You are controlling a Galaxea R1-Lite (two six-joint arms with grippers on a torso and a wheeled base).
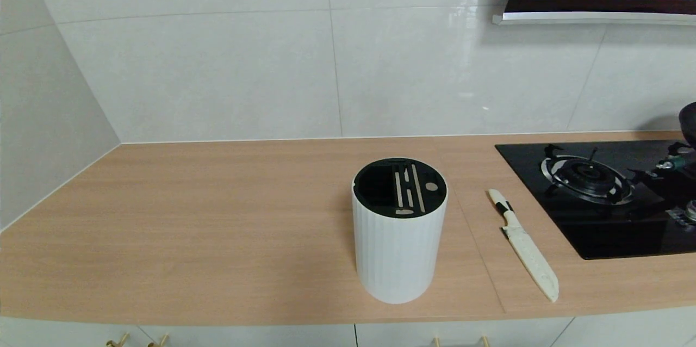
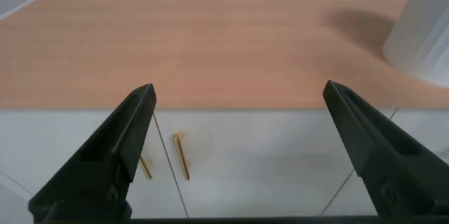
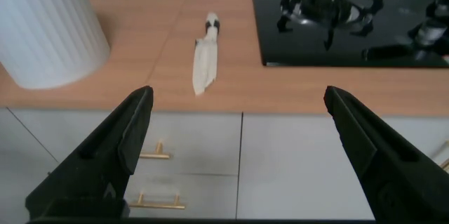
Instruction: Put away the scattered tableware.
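One knife (image 1: pixel 523 243) is seen lying flat on the counter (image 1: pixel 217 227), in the lower right of the head view, between the white ribbed holder (image 1: pixel 398 230) at lower centre and the black hob (image 1: pixel 598 194) at the right edge, touching neither. Its cream handle (image 1: pixel 500 203), marked by a dark band, is turned toward the wall at the top of the frame, while the pale speckled blade (image 1: pixel 535 265) is pointed toward the counter's front edge. The knife is judged to be light and stiff, with a thin, smooth blade that would be slippery and sharp to pinch; if the blade is ceramic, which cannot be told, it would also be brittle. Hold is therefore best taken across the thicker handle, near the dark band, where more height is offered above the counter. The narrow slots (image 1: pixel 408 189) in the holder's black top appear unfilled, so the blade would have to be brought upright and lined up with care. The left pincer (image 2: pixel 238 92) is spread wide and nothing is held in it; it is poised before the counter's front edge, near the holder's base. The right pincer (image 3: pixel 238 94) is likewise spread wide and empty, and the knife is faced by it from in front of the counter.
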